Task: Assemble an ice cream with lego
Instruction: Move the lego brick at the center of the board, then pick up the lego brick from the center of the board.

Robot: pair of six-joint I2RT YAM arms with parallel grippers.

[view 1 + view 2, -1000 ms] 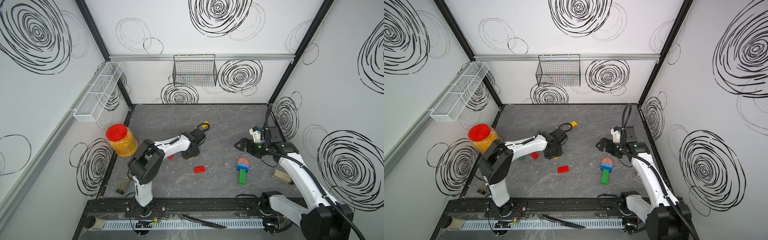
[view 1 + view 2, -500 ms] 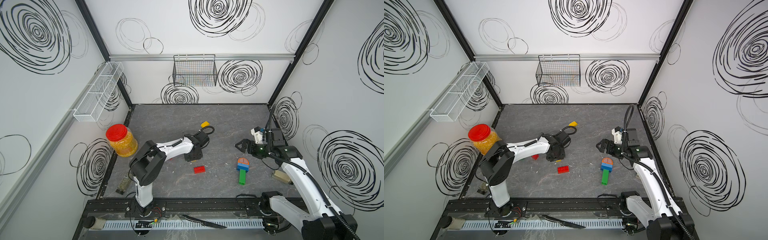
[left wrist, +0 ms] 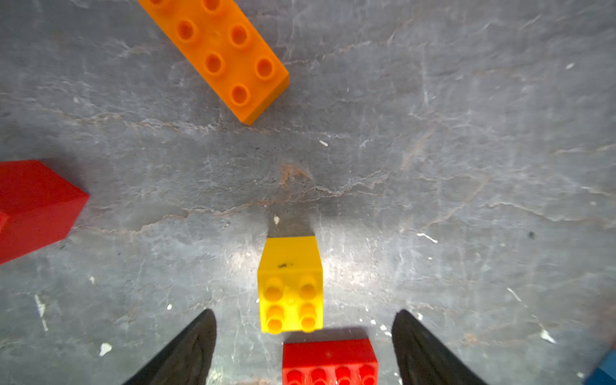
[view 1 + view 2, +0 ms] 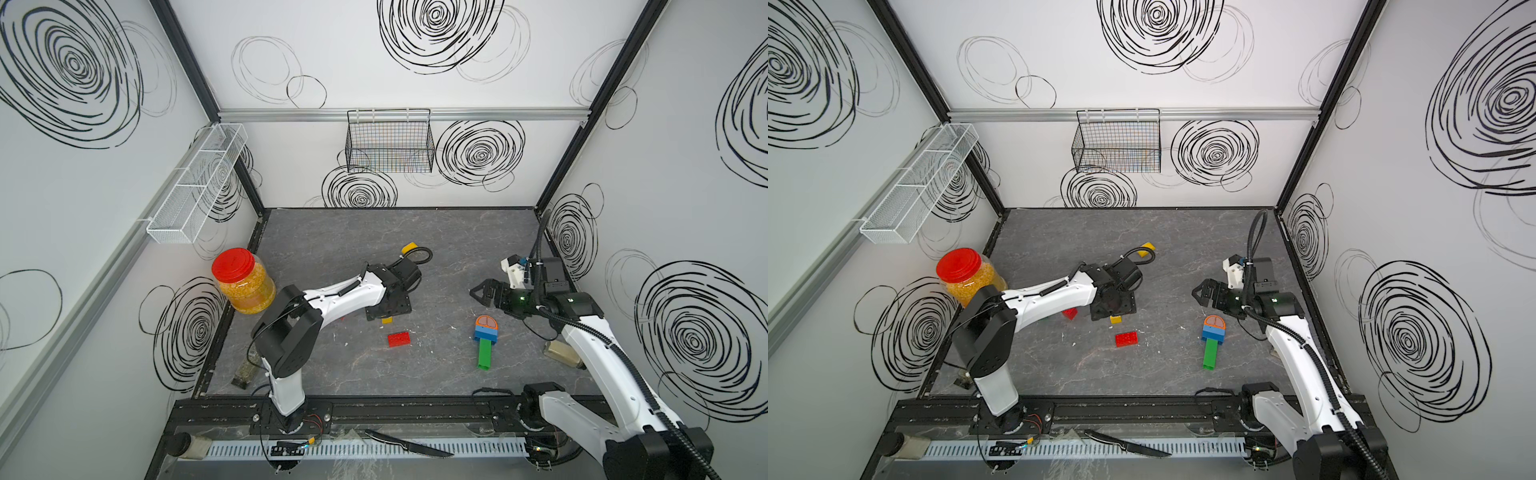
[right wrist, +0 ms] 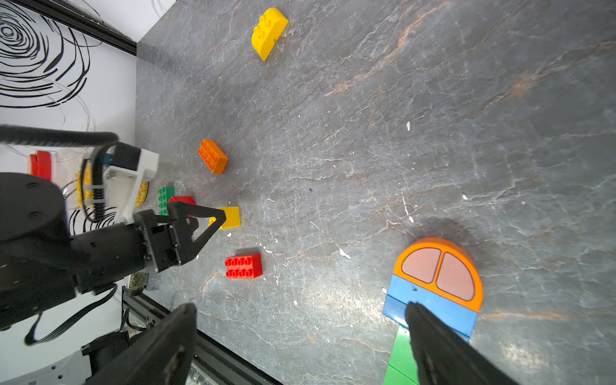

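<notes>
Left gripper [image 3: 305, 313]: my jaws wide open, holding nothing. Small yellow brick [image 3: 290, 283] lies on its side on table [image 3: 433, 166] right before them, red brick [image 3: 330, 361] just beside. Right gripper [image 5: 300, 305] open too, near half-built ice cream [image 5: 436, 276]. Step, I think: fetch next piece. Next: leave yellow brick, move left toward other bricks.

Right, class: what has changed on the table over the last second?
The left end effector opened wide, leaving the small yellow brick lying free at its fingertips. The right end effector, open, the red brick and the green-blue-orange stack stayed put.
</notes>
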